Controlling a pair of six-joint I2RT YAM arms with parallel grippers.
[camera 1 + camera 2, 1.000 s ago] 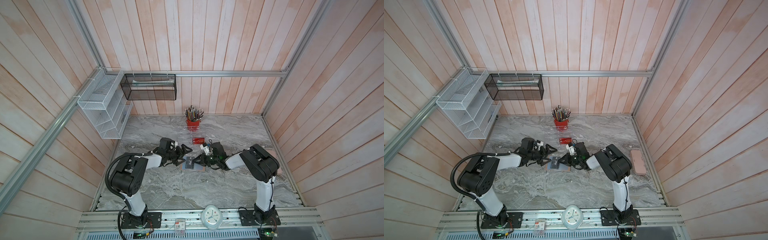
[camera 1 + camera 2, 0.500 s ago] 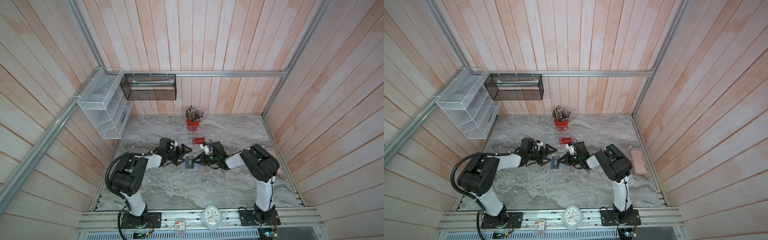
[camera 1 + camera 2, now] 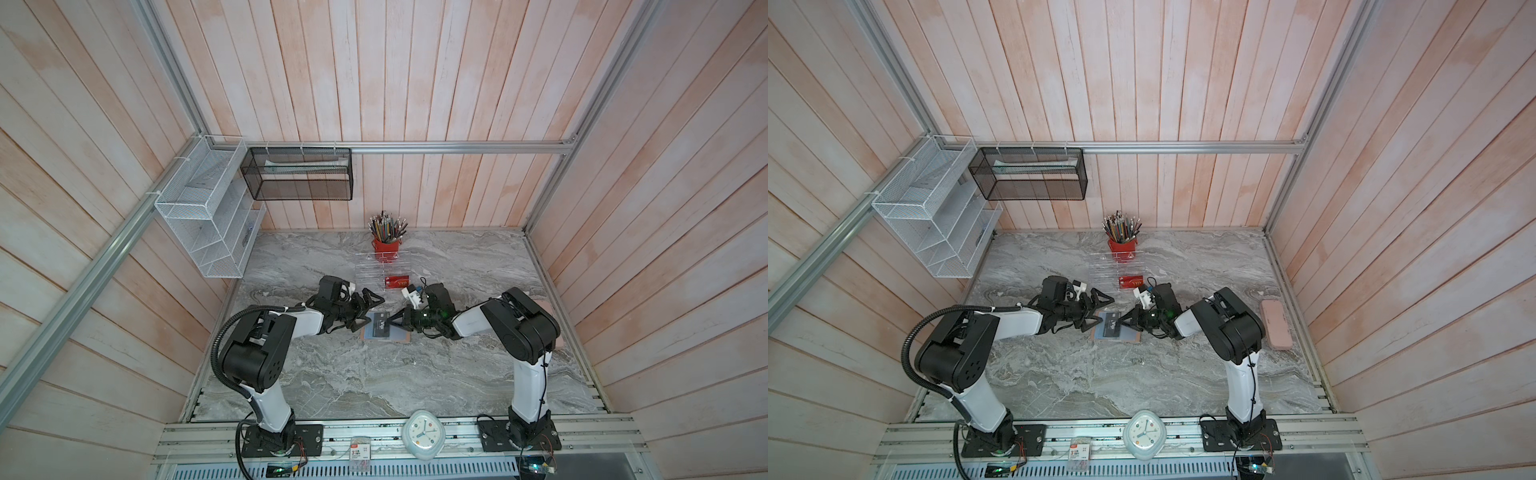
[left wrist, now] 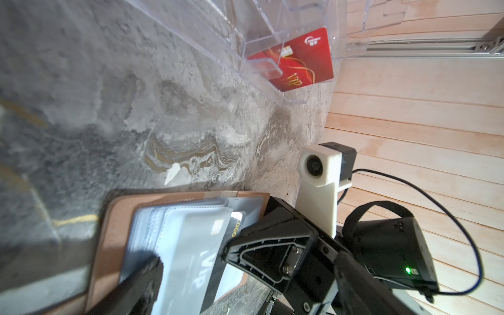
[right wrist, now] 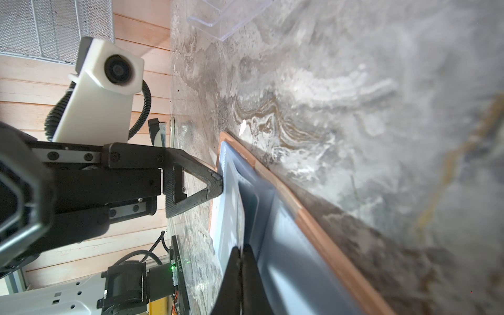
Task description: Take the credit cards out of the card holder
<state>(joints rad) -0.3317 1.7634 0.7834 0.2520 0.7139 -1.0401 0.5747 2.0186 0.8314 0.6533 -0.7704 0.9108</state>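
Note:
The tan card holder [image 3: 405,337] lies open on the marble table, its pale plastic sleeves [image 4: 174,234] facing up. A black credit card [image 3: 380,325] marked "VIP" [image 4: 218,256] sticks partly out of a sleeve. My right gripper [image 3: 393,322] [image 5: 242,249] is shut on that card's edge. My left gripper [image 3: 369,311] is open; one finger [image 5: 215,182] presses on the sleeves at the holder's left edge, and the other stands off the table. A red credit card [image 3: 397,282] [image 4: 300,62] stands in the clear acrylic rack [image 3: 374,272].
A red cup of pencils [image 3: 387,245] stands behind the rack by the back wall. A pink case [image 3: 1276,324] lies near the right wall. White wire shelves [image 3: 208,224] and a black mesh basket [image 3: 299,174] hang at the back left. A clock [image 3: 423,434] sits on the front rail.
The right jaws have closed the last bit onto the black card's edge. Neither arm has visibly moved.

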